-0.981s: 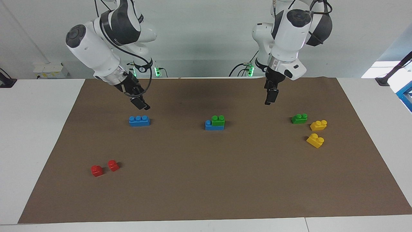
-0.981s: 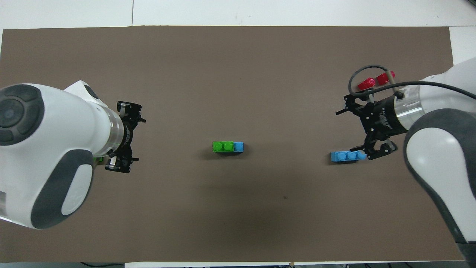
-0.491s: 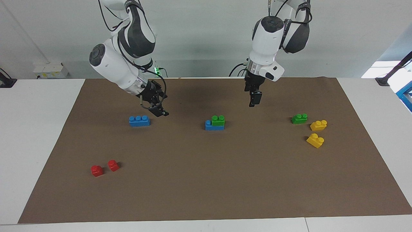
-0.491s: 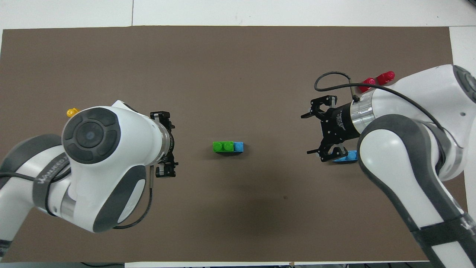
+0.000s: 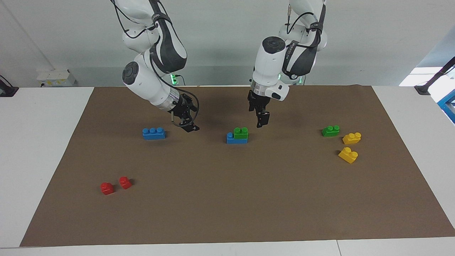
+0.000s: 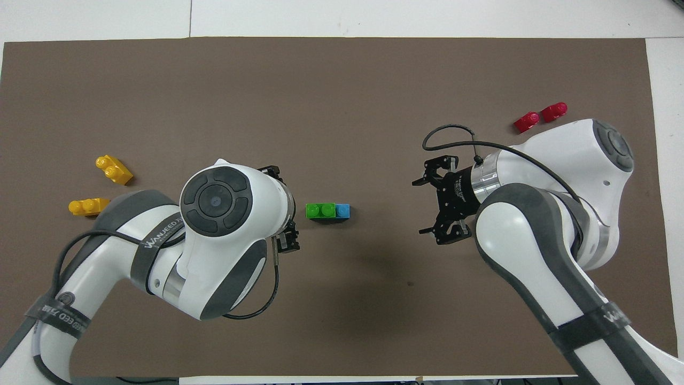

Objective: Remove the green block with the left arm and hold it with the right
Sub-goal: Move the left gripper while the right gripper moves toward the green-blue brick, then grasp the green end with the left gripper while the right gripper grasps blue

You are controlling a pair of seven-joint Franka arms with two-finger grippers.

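The green block (image 5: pixel 241 133) sits stacked on a blue brick (image 5: pixel 235 139) at the middle of the brown mat; it also shows in the overhead view (image 6: pixel 320 210). My left gripper (image 5: pixel 262 121) is open and empty, well above the mat beside the block, toward the left arm's end; in the overhead view (image 6: pixel 286 208) its fingers straddle the arm's wrist. My right gripper (image 5: pixel 190 126) is open and empty, well above the mat between a separate blue three-stud brick (image 5: pixel 153 133) and the stack; it also shows in the overhead view (image 6: pixel 425 206).
A second green brick (image 5: pixel 330 131) and two yellow bricks (image 5: pixel 352 138) (image 5: pixel 348 155) lie toward the left arm's end. Two red bricks (image 5: pixel 107 188) (image 5: pixel 124 182) lie toward the right arm's end, farther from the robots. The brown mat (image 5: pixel 227 199) covers the table.
Both arms have swung inward toward the stacked bricks at the middle and come lower. The bricks have not moved.
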